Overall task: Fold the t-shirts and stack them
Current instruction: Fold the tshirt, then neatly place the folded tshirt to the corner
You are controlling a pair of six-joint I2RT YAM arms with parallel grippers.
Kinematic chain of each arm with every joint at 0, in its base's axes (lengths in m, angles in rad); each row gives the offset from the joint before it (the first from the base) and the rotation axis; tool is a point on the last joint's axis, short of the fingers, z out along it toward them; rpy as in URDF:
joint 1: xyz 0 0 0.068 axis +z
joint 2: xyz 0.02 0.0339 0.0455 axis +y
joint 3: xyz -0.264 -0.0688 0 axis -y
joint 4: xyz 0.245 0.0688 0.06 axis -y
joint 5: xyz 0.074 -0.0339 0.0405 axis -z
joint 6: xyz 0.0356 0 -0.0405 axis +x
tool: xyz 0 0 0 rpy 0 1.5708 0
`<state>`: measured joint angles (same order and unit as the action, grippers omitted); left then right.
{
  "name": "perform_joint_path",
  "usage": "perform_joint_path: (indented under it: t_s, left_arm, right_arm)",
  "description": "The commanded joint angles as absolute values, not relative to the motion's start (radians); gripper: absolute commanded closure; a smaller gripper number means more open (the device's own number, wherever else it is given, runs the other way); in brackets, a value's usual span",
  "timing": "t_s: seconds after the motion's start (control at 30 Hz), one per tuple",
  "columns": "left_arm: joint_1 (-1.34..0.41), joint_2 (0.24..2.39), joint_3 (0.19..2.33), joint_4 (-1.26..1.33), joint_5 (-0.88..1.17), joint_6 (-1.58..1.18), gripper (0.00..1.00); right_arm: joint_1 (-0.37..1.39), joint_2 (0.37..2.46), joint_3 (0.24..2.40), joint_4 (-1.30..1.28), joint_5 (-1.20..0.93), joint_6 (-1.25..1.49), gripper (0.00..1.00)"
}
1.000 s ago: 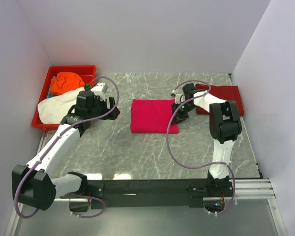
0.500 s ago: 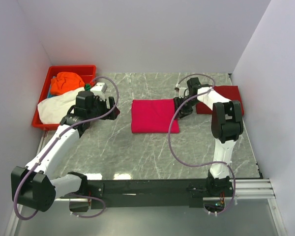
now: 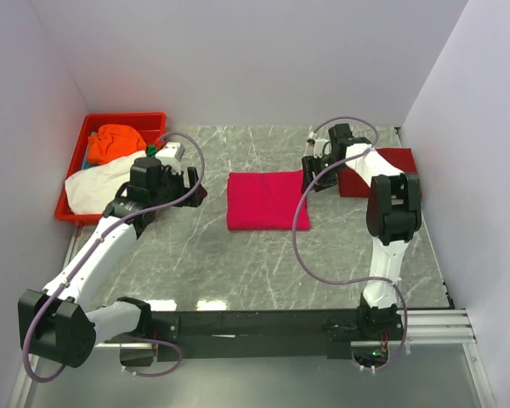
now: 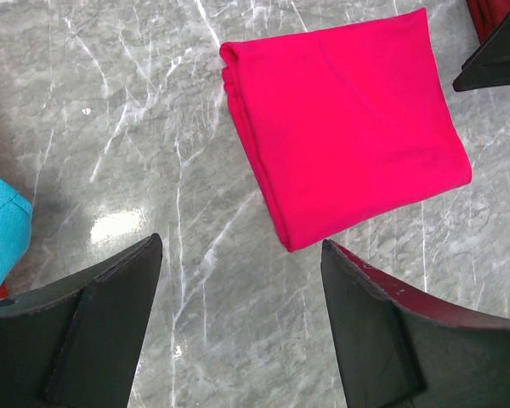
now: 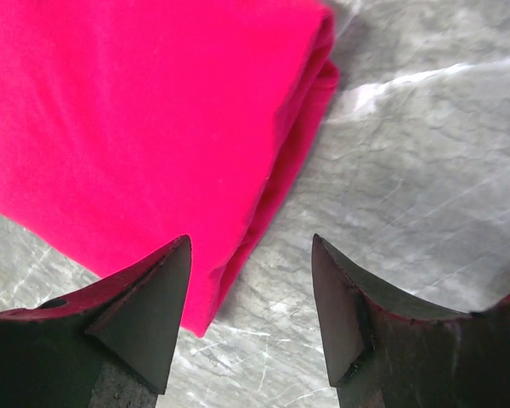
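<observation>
A bright pink-red t-shirt [image 3: 265, 199] lies folded flat on the middle of the table, also seen in the left wrist view [image 4: 348, 136] and the right wrist view [image 5: 127, 119]. My right gripper [image 3: 311, 174] [image 5: 251, 238] is open above that shirt's right edge, with only cloth edge and marble below its jaws. A darker red folded t-shirt [image 3: 393, 168] lies just right of it. My left gripper [image 3: 194, 192] [image 4: 240, 242] is open over bare marble, left of the pink shirt and apart from it. Orange [image 3: 117, 142] and white [image 3: 100, 184] t-shirts are heaped at the tray. A teal cloth corner [image 4: 0, 242] shows at the left.
A red plastic tray [image 3: 127, 118] stands at the back left against the wall, the white shirt lying inside its front rim. Grey walls close in the table on the left, back and right. Grey marble tabletop [image 3: 238, 263] lies in front of the pink shirt.
My right gripper has opened, let go of the pink shirt's right edge, and drawn back up and away toward the far right. The pink shirt stays folded. The left arm has barely moved.
</observation>
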<state>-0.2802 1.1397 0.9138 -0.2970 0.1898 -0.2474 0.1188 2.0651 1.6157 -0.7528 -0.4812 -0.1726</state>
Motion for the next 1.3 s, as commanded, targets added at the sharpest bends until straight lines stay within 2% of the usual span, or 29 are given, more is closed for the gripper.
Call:
perform_joint_path:
  t_s: [0.0,0.77,0.93,1.27]
  left_arm:
    - [-0.281,1.104,0.91,-0.261,0.196,-0.225,0.19]
    - [-0.281,1.077,0.905,-0.256,0.209,-0.225,0.19]
    - [-0.281,1.077,0.902,-0.255,0.202,-0.226,0.19]
    - [-0.281,1.081,0.903,-0.258,0.186,-0.224,0.18]
  right_arm:
    - [0.103,2.074,1.66,-0.742,-0.489,-0.15,0.34]
    - [0.061,2.135,1.709,-0.719,-0.549,-0.091,0.29]
    - [0.069,2.198,1.772,-0.749,-0.604,-0.08,0.27]
    - [0.136,2.324,1.913,-0.79,-0.535,-0.021,0.27]
